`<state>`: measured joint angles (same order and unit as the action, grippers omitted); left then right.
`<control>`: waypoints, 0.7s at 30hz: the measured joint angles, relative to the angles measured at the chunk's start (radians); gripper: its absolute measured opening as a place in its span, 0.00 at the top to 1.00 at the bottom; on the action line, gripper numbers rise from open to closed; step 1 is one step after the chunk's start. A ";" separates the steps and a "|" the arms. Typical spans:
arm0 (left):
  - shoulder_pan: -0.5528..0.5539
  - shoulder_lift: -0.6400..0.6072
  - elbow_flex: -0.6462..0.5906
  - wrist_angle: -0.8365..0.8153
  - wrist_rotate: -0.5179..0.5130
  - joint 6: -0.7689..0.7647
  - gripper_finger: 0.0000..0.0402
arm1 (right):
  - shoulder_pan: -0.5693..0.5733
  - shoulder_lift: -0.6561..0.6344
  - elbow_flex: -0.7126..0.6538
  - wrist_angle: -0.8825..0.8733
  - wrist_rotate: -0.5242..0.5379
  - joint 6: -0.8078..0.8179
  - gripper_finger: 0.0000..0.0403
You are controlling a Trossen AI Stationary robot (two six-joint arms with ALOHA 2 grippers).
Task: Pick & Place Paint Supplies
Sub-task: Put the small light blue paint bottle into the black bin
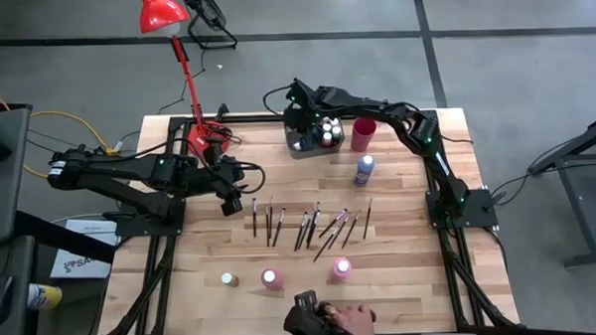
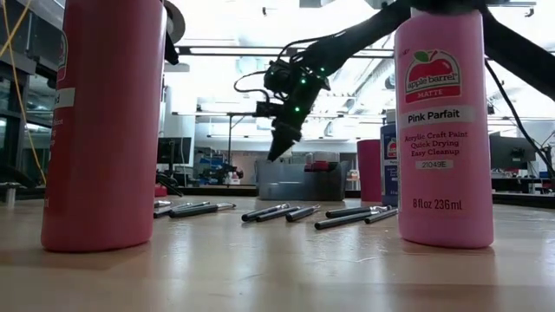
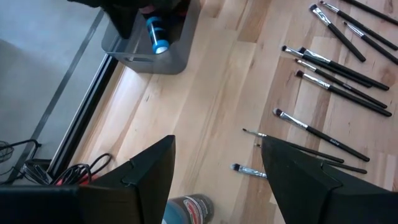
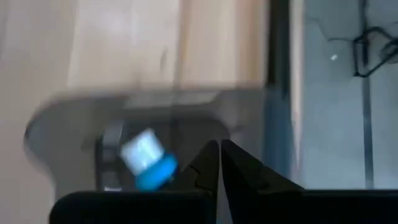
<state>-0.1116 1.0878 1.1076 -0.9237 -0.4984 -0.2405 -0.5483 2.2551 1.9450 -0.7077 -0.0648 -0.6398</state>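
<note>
Grey concrete floor surrounds the wooden desk (image 1: 401, 283) in the high view, where the right gripper (image 1: 298, 116) hangs over the grey bin (image 1: 299, 148) at the far edge; several paint bottles (image 1: 329, 135) already stand inside it, beside the red cup (image 1: 362, 134). One blue bottle (image 1: 364, 168) stands alone just in front of the cup, a row of paintbrushes (image 1: 310, 227) lies across the middle, and three more bottles (image 1: 341, 268) wait along the near side. The left gripper (image 1: 232, 202) hovers near the left end of the brush row, and a person's hand (image 1: 355, 320) rests at the near edge. From the low view, two pink bottles (image 2: 438, 130) loom close, the brushes (image 2: 277, 211) lie behind them, and the right gripper (image 2: 282, 139) points down above the bin (image 2: 303, 184). Past the left wrist, the left gripper (image 3: 214, 171) shows its jaws spread wide and empty above bare wood, brushes (image 3: 336, 68) fanned nearby and the bin (image 3: 155, 59) farther off with a blue-capped bottle (image 3: 155, 37) lying in it. At the right wrist, the right gripper (image 4: 220, 163) has its jaws pressed together on nothing, directly above the bin (image 4: 68, 124), where a blue-capped bottle (image 4: 148, 160) lies tipped on its side. That toppled bottle could crowd out later ones, and the thin brushes lying flat and bunched may slip or come up in pairs.
</note>
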 joint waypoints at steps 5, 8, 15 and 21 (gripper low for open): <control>0.000 0.000 0.000 -0.002 0.000 0.000 0.42 | 0.011 0.007 -0.002 -0.133 0.040 -0.098 0.95; 0.000 0.000 0.000 -0.003 0.000 0.000 0.42 | 0.020 0.007 -0.002 -0.181 0.021 -0.134 0.89; 0.000 0.000 0.000 -0.003 0.000 0.000 0.42 | 0.046 0.007 -0.002 -0.207 0.005 -0.248 0.63; 0.000 0.000 0.000 -0.003 0.001 0.000 0.42 | 0.060 0.008 -0.002 -0.100 0.020 -0.320 0.50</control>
<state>-0.1116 1.0881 1.1076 -0.9267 -0.4976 -0.2405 -0.4888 2.2627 1.9434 -0.8074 -0.0450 -0.9595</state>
